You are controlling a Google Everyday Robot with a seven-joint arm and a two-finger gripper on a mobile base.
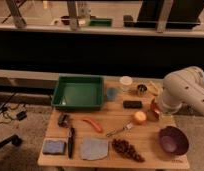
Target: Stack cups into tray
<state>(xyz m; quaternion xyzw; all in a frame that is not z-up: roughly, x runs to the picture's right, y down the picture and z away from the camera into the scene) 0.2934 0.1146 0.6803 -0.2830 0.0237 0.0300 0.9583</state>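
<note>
The green tray (77,92) sits empty at the back left of the wooden table (110,116). A blue-grey cup (112,93) stands just to its right. A white cup (126,82) and a small metal cup (141,90) stand further right at the back. My white arm (184,91) comes in from the right. My gripper (155,108) is at its lower end, well above the table's right side, next to an orange fruit (139,117). It is well away from the tray and right of the cups.
A black block (132,104) lies in front of the cups. A purple bowl (172,140) is at the front right. A red pepper (92,124), fork (120,131), grapes (127,149), grey cloth (93,148), knife (70,142) and blue sponge (54,146) lie across the front.
</note>
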